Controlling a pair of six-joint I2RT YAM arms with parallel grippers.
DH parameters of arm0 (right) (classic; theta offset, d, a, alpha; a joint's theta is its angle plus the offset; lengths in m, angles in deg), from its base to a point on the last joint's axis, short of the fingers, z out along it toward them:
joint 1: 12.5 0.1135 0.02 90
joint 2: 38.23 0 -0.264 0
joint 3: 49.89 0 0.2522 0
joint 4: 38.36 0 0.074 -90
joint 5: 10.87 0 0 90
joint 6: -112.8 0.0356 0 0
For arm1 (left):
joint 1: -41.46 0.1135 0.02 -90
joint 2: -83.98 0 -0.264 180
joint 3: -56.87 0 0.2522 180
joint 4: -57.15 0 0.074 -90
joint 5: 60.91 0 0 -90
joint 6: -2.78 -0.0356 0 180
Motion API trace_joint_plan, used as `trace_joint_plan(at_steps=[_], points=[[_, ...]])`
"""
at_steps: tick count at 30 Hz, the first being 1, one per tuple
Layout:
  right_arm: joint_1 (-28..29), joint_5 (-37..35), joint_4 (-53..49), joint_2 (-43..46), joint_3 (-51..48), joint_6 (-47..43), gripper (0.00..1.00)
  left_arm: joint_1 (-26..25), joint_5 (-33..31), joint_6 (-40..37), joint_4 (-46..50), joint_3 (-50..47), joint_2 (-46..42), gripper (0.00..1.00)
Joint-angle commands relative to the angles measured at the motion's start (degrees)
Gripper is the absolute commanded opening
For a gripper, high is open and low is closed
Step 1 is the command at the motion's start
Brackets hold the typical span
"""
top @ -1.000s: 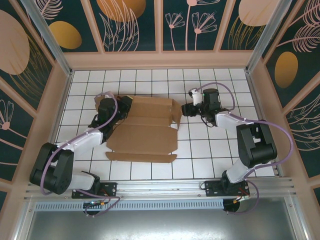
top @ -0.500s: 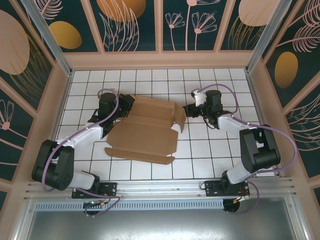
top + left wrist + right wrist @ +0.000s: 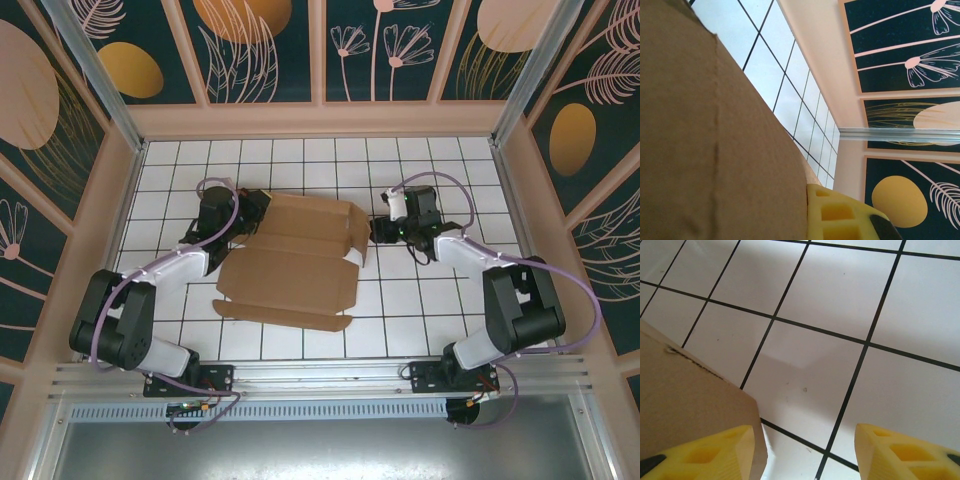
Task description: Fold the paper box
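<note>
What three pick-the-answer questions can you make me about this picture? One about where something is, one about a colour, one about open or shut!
1. Where does the paper box lie?
A) On the white tiled table
B) On the flowery back wall
C) On top of the right arm

2. What colour is the paper box?
A) Blue
B) Green
C) Brown

3. How is the right gripper?
A) Shut on a cup
B) Open
C) Shut on the paper box

Answers:
1 A, the top view shows it resting on the tiles.
2 C, it is plain brown cardboard.
3 B, bare tile shows between its yellow fingers.
</note>
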Motion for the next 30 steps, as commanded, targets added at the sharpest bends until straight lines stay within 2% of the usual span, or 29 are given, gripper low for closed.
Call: trace_joint_plan(at_steps=[1, 4, 12, 18, 24, 30], points=[[1.2, 1.5, -4.7, 0.7, 4.4, -0.3, 0.56, 0.3, 0.8, -0.8, 0.1, 1.9, 1.0, 0.00], [2.4, 4.3, -6.8, -1.0, 6.9, -1.3, 0.56, 0.3, 1.1, -0.4, -0.3, 1.9, 1.5, 0.00], [4.1, 3.3, -7.5, -2.5, 9.4, -2.9, 0.56, 0.3, 1.8, -0.1, -0.8, 2.5, 2.1, 0.00], [6.3, 0.8, -0.9, 1.3, 3.1, -1.7, 0.61, 0.3, 3.3, -0.4, -3.9, 0.6, 1.4, 0.00], [9.3, -2.3, 6.9, 6.0, -4.6, -1.5, 0.61, 0.3, 6.0, -1.7, -10.1, -3.8, -0.5, 0.00], [11.2, -6.3, 12.0, 6.9, -9.2, -1.5, 0.60, 0.3, 8.3, -4.5, -13.4, -8.3, -2.3, 0.00]])
